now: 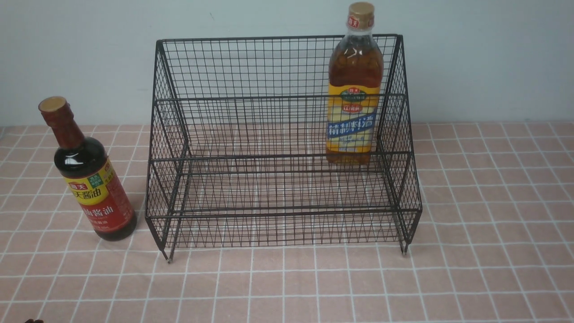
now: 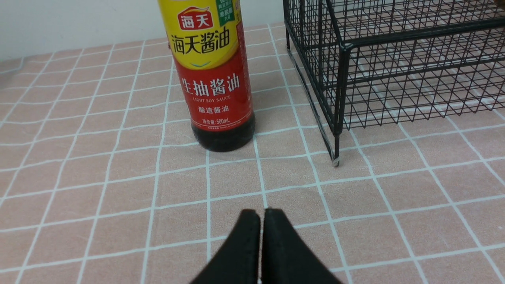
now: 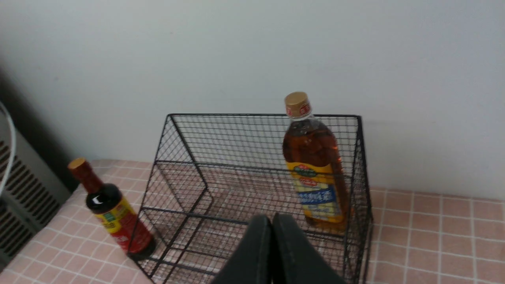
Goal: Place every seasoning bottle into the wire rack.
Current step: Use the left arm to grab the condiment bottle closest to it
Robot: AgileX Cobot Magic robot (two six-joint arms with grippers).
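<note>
The large black metal wire rack (image 1: 278, 214) with two stepped tiers stands toward the back edge of the tabletop (image 1: 471, 269), which is covered in a pink checked cloth, with its tall back close to the pale wall. The tall amber-liquid bottle (image 1: 354, 89) with the yellow-blue label and tan cap stands upright on the upper tier at the rack's right end, tucked close to the side mesh and back, which looks a sensible spot, since the wires can steady it on two sides. The dark soy-sauce bottle (image 1: 92, 179) with the red-yellow label and red neck stands outside the rack, on the tabletop just beside the rack's left front foot, so half the task appears undone. The left gripper (image 2: 260, 213) sits low over the cloth, facing that bottle's base but well apart from it, its two black jaws pressed together on nothing. The right gripper (image 3: 271, 221) hangs high in front of the rack, jaws likewise closed tight and empty, touching neither bottle. The left jaws would likely have to spread before any grasp.
</note>
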